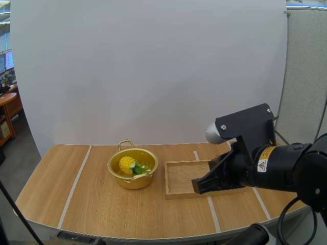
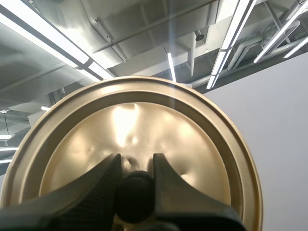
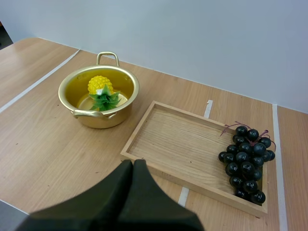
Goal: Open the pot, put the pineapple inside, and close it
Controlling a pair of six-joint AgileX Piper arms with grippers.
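In the high view, the right end of the shallow wooden tray [image 1: 180, 178] is covered by the black right gripper [image 1: 195, 187] and its arm. In the left wrist view, the round golden metal lid [image 2: 144, 120] is cut off along its lower rim. Its black knob [image 2: 134, 196] is partly hidden between the fingers of the left gripper [image 2: 135, 161].

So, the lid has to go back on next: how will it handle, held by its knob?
The lid looks like thin, dented gold metal, so probably light and stiff. The jaws of the left gripper pinch only its small round black knob, so it may swivel or tilt there.
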